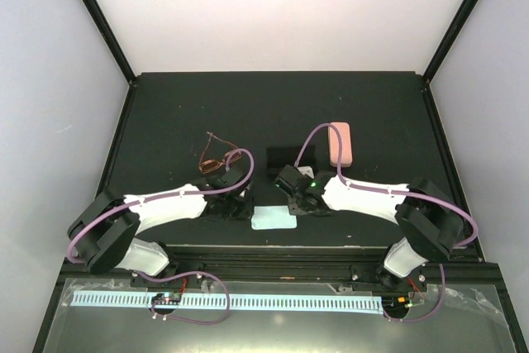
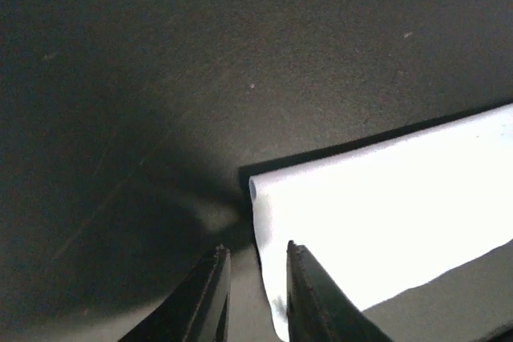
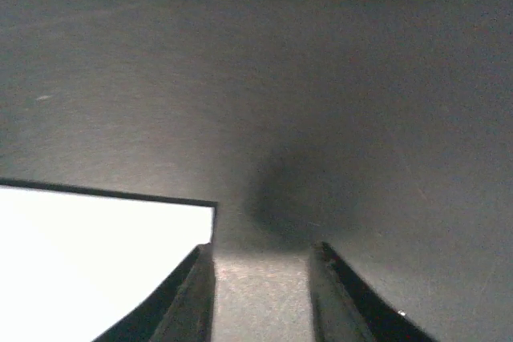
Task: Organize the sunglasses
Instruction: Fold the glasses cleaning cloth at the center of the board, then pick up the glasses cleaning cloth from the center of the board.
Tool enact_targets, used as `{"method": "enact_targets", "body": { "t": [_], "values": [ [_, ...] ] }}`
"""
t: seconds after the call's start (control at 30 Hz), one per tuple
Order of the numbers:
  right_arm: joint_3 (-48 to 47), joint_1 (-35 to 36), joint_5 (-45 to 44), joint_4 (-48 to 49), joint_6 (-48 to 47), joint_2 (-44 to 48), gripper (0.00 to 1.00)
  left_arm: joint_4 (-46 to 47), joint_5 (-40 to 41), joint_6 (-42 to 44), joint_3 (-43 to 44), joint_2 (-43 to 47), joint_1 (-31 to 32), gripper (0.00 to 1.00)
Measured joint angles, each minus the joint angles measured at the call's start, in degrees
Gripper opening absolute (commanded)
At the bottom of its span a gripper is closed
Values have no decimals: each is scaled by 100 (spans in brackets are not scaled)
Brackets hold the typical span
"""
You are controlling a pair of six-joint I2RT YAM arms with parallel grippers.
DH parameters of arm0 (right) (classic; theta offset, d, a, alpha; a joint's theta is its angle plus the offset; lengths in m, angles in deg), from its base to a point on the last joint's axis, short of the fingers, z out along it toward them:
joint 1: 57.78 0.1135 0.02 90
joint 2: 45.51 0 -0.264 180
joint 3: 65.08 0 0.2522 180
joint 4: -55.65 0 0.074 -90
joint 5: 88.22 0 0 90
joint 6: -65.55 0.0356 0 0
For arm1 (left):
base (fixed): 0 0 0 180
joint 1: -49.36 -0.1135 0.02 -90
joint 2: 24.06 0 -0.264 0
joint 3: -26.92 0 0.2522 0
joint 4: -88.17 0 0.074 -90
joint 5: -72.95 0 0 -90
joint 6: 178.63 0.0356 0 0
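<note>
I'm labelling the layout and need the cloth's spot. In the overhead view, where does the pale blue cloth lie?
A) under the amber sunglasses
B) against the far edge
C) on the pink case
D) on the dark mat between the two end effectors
D: the pale blue cloth lies flat on the dark mat between the left end effector and the right end effector, apart from the pink case and the amber sunglasses.

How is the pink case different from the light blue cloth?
The pink case is pink and oblong; the cloth is pale blue and closer to square. The case looks chunky with rounded ends, while the cloth lies flat like a sheet. The case sits farther back on the right side; the cloth lies near the front edge, in the middle. Both rest on the dark table.
</note>
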Motion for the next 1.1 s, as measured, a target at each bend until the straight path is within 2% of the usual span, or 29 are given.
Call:
{"method": "enact_targets", "body": {
  "t": [0.07,0.23,0.5,0.7,1.1],
  "values": [
    [-160,129,-98,-90,-2,2,44,-153,26,-2,2,181,0,35],
    [-243,337,-28,-85,-31,-33,43,-420,85,-122,9,448,0,36],
    [-203,365,260,11,-61,-358,34,-382,-120,-227,9,160,2,34],
    [-127,365,516,175,-96,-481,22,-258,-310,-313,11,17,0,31],
    [-52,361,691,407,-125,-483,1,15,-531,-472,85,-249,0,17]
  ]
}}
